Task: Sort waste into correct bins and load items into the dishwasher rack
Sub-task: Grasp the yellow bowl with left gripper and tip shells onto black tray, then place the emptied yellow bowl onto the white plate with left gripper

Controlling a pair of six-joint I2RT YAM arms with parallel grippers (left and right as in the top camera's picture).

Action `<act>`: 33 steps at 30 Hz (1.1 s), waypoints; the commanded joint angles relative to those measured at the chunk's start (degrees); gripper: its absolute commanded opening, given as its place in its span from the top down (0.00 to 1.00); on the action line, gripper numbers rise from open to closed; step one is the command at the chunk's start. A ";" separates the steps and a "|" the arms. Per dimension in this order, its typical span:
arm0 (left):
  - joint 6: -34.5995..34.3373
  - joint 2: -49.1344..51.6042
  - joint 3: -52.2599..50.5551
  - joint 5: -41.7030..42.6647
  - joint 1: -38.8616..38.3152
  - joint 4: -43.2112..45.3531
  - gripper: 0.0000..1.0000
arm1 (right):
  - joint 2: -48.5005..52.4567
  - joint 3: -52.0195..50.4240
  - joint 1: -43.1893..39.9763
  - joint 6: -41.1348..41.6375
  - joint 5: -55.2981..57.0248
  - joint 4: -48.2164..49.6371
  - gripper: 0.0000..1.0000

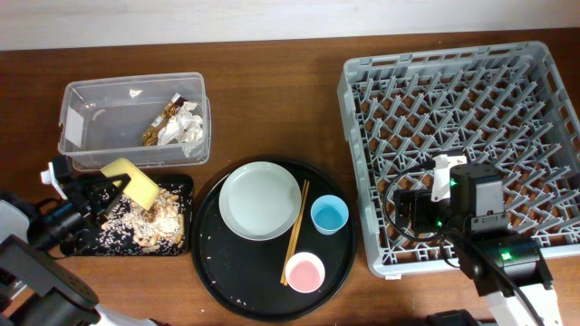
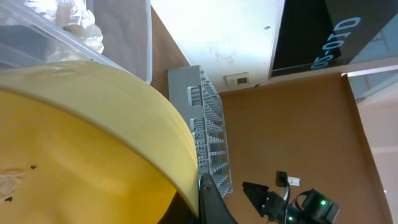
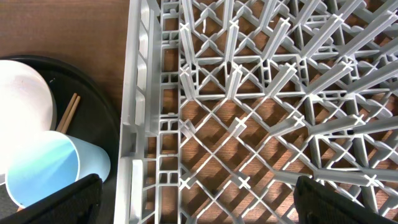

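Note:
My left gripper (image 1: 111, 193) is shut on the small yellow bowl (image 1: 132, 179) and holds it tilted over the shallow black tray (image 1: 185, 186), where beige-brown food scraps (image 1: 149, 220) lie. In the left wrist view the bowl (image 2: 81, 143) fills the lower left of the frame, with one finger (image 2: 208, 202) on its rim. The clear tub (image 1: 86, 118) holds white tissue (image 1: 189, 127) and a brown-and-red wrapper (image 1: 163, 118). My right gripper (image 1: 405, 211) is open and empty over the front left part of the grey dishwasher rack (image 1: 362, 72), as the right wrist view (image 3: 199, 208) shows.
The large round black tray (image 1: 210, 272) holds the pale plate (image 1: 260, 200), the chopsticks (image 1: 295, 231), the blue cup (image 1: 329, 215) and the pink cup (image 1: 304, 272). The right wrist view shows the blue cup (image 3: 43, 168) just left of the rack wall (image 3: 140, 124).

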 commanded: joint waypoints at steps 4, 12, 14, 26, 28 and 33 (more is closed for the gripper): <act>-0.07 0.09 -0.17 1.75 0.24 2.43 1.00 | -0.15 1.03 0.31 0.46 -0.57 0.00 0.01; 12.07 -0.04 -0.17 5.90 0.24 -5.57 1.00 | -0.15 1.03 0.31 0.46 -0.57 -0.02 0.01; 6.27 0.02 -0.17 4.79 0.24 -0.63 1.00 | -0.15 1.03 0.31 0.46 -0.57 -0.02 0.01; 1.25 -5.77 7.15 -8.07 -23.54 -3.63 1.00 | -0.15 1.03 0.31 0.46 -0.98 0.00 0.01; -13.33 -5.77 10.38 -18.32 -33.27 6.21 1.00 | -0.15 1.03 0.31 0.46 -0.98 0.00 0.01; -38.14 -5.66 10.75 -57.59 -60.19 24.50 1.00 | -0.15 1.03 0.31 0.46 -0.96 -0.02 0.01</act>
